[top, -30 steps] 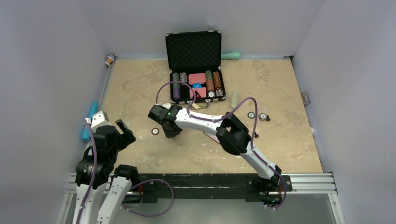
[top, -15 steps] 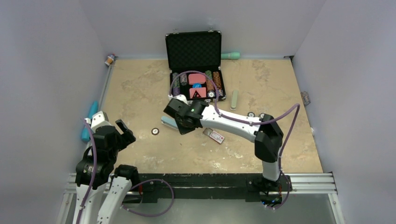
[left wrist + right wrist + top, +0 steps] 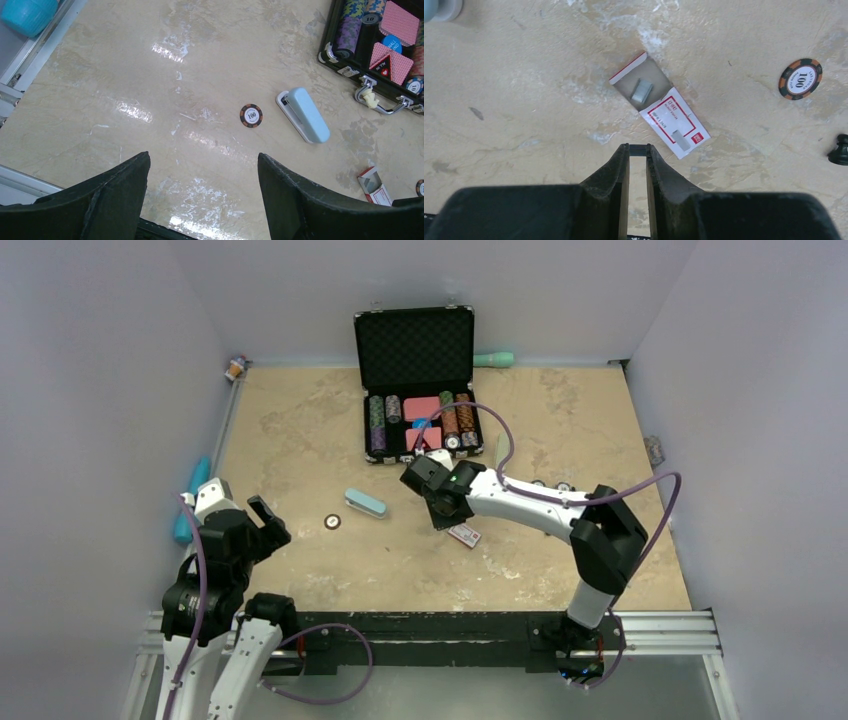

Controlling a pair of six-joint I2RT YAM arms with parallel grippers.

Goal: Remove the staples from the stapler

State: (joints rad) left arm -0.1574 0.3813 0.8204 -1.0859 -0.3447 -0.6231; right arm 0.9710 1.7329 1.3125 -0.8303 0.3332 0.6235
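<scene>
The left gripper (image 3: 202, 160) waits wide open; the stapler (image 3: 365, 503) now lies alone, because the right gripper (image 3: 637, 147) has moved rightward from it. Its fingers, almost together (holding something or not, I cannot tell), hover above the box (image 3: 676, 122) where staples (image 3: 642, 90) lie, so unloading seems nearly done

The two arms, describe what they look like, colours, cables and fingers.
Both arms have white links and chunky black joint housings: see the left arm and the right arm. A purple cable runs along each. The left gripper and right gripper each have two matte black, wedge-shaped fingers.
</scene>
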